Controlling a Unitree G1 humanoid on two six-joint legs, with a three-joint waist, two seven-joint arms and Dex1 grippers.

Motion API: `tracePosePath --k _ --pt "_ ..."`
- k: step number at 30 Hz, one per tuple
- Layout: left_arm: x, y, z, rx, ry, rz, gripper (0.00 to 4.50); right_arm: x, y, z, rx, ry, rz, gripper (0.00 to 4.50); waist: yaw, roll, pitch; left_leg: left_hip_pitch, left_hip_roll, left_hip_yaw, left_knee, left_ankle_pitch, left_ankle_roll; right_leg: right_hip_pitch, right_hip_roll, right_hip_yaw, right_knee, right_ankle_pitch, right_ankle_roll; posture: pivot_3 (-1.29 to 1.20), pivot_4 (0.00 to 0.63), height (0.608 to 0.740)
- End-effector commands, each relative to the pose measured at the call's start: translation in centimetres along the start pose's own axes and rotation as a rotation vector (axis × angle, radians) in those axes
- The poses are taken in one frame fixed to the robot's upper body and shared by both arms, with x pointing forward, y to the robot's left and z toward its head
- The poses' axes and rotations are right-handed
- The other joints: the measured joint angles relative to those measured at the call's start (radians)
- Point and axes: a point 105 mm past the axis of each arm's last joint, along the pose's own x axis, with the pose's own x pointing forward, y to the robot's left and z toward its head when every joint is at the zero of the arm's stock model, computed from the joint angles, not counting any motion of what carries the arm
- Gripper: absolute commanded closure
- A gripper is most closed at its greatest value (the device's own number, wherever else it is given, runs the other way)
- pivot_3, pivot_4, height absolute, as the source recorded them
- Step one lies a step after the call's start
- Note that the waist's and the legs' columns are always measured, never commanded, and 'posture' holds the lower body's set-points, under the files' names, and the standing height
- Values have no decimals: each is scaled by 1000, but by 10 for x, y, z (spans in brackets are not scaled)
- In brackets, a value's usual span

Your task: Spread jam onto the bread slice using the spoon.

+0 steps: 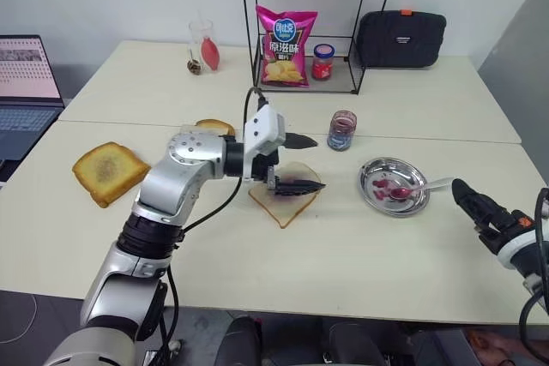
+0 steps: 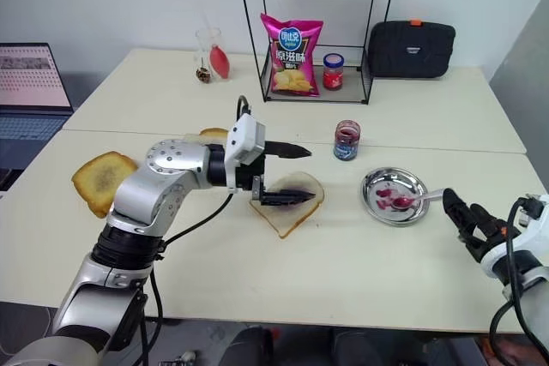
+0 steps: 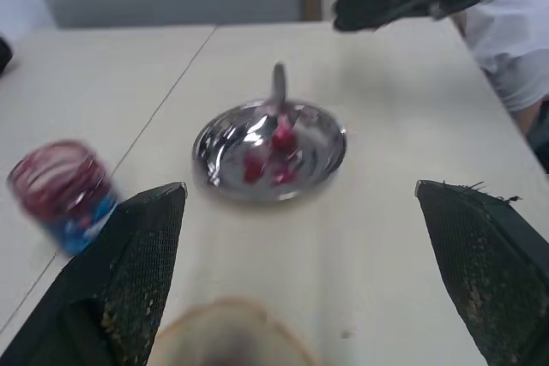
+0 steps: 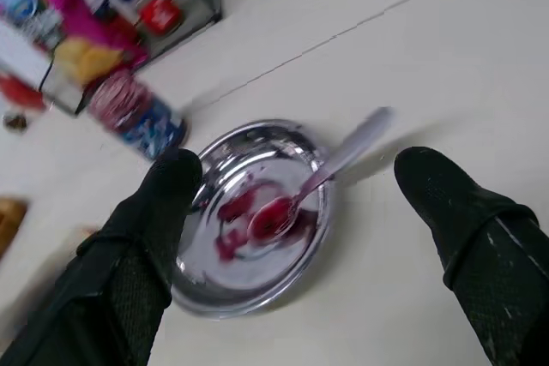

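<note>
Left hand (image 1: 300,163) hangs over the bread slice (image 1: 285,201), fingers spread wide, gripping nothing. Right hand (image 1: 470,203) sits low at the counter's (image 1: 343,263) 4 o'clock corner, fingers likewise spread and empty, aimed toward the steel dish (image 1: 394,186).

The bread slice lies near the counter's centre, partly hidden under the left hand; how much jam it carries cannot be read from here. The spoon (image 4: 322,176) rests in the dish at 3 o'clock of the slice, bowl down among red jam smears (image 3: 276,153), handle over the rim toward the right hand. Judgement: with the spoon laid down and both hands free, the spreading looks finished or paused; confirmation of coverage remains outstanding.

Count:
- One spoon and one steel dish.
- One open jam jar (image 1: 342,130), at 10 to 11 o'clock of the dish.
- One blue-lidded jar (image 1: 322,62) on the wire rack (image 1: 311,23), beside one crisp packet (image 1: 286,45).
- One toasted slice (image 1: 109,172) at 9 o'clock.
- One further brown slice (image 1: 216,127) behind the left arm.
- One glass (image 1: 202,46).
- One black case (image 1: 401,38).
- One laptop (image 1: 26,96).
</note>
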Motion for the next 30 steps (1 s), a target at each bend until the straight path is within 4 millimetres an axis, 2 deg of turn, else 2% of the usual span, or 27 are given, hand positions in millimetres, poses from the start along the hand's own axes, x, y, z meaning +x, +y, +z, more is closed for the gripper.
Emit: tracePosePath --k 1,4,12,18,22,25,30 --pt "18 -7 0 52 -7 17 38 22 -7 2 134 -14 5 0 -2 0 0 1 0 0 0 1 2 1 0 0 1 0 0 0 150 740" --pt "23 -11 -4 31 -15 24 38 33 -8 1 194 -5 21 0 -3 1 0 3 -1 1 -1 3 5 1 0 1 3 1 0 0 150 740" --pt "30 -16 0 1 -37 51 38 67 -10 -12 216 62 50 0 -5 1 0 3 -2 4 -2 4 6 0 0 5 3 1 0 0 150 740" --pt "29 -15 0 6 -30 55 38 78 -7 -17 225 82 71 0 -5 1 0 4 -2 7 -2 4 6 0 0 9 3 2 1 0 150 740" --pt "29 -14 2 9 -32 63 38 85 -13 -16 243 63 59 0 -5 1 0 5 -2 10 -2 4 6 -1 0 11 2 2 2 0 150 740" --pt "29 -14 3 9 -33 63 0 85 -16 -15 240 56 56 549 -7 1 0 6 -2 13 -2 4 6 -1 0 14 2 2 3 0 150 740" --pt "30 -13 2 9 -33 63 0 85 -19 -15 235 52 56 1761 -8 1 0 7 -2 17 -2 4 6 -1 0 18 2 3 4 0 150 740"
